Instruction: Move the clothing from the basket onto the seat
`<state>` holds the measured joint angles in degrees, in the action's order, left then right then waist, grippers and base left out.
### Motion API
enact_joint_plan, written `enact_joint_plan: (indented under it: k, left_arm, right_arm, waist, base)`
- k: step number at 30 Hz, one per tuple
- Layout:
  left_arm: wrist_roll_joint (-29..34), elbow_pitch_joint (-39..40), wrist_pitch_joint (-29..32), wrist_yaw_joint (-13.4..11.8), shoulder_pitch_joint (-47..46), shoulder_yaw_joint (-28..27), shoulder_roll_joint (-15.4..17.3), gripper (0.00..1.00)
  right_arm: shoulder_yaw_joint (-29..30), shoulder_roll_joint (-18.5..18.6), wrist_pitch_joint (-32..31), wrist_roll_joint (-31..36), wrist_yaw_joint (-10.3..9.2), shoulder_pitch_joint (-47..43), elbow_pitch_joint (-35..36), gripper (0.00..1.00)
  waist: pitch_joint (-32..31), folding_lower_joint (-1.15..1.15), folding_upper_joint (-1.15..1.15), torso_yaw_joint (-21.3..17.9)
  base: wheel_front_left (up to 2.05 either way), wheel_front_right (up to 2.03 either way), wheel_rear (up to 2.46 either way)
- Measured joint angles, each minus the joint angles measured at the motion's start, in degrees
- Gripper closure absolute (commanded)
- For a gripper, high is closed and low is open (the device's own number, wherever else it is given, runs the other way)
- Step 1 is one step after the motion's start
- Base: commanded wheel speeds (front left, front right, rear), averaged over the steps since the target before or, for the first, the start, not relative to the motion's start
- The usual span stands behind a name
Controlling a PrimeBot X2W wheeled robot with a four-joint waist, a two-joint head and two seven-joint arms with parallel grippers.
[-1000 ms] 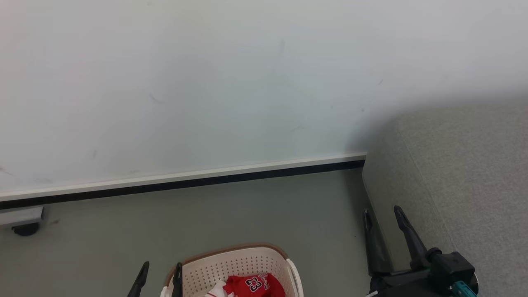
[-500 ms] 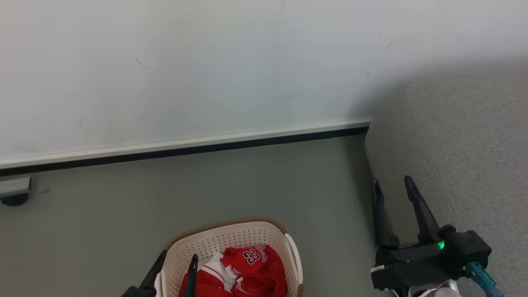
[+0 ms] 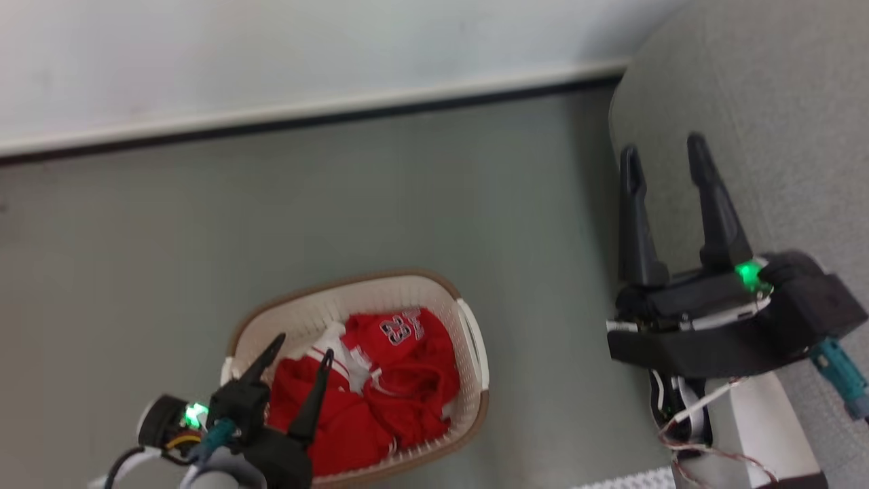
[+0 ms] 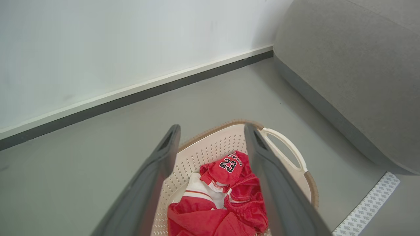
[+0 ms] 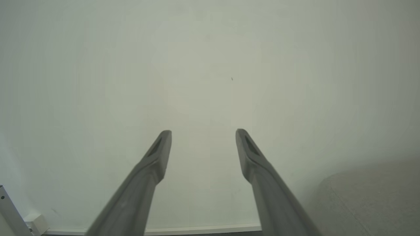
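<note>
Right tool (image 3: 663, 145) black, with long tapered fingers (image 3: 714, 204); green light (image 3: 748, 275); teal connector (image 3: 842, 380).

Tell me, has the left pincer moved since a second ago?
Yes. Against the cream-white perforated plastic basket, the left pincer has come inward from the left rim; its tips now overlap the red mesh clothing.

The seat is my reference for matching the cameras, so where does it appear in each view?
Head view: the seat runs down the right side, behind the right gripper.
Left wrist view: the seat takes the upper right, beyond the basket.
Right wrist view: a slice of the seat sits in the lower right corner.
Shared landmark: the baseboard at the wall's foot.
</note>
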<state>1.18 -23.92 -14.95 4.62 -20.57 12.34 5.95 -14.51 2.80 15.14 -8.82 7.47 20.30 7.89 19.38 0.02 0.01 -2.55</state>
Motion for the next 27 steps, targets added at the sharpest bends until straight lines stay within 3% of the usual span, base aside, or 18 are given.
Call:
enact_joint_plan:
  k: [10,27]
  left_arm:
    - [2.01,-10.49,0.0,1.61,-10.54,4.97,2.5,0.0]
    - [4.35,-26.59,0.0,2.04,-26.29,11.05,2.36,0.0]
  right_arm:
    - [-2.07,0.02,0.0,-1.26,0.0,8.51,4.34,0.0]
    - [-3.18,0.03,0.0,-3.37,0.0,15.24,9.09,0.0]
  waist:
    - [11.76,0.01,0.0,-2.16]
    - [28.19,0.0,0.01,-4.8]
  base:
    - [0.0,0.0,0.0]
    - [0.0,0.0,0.0]
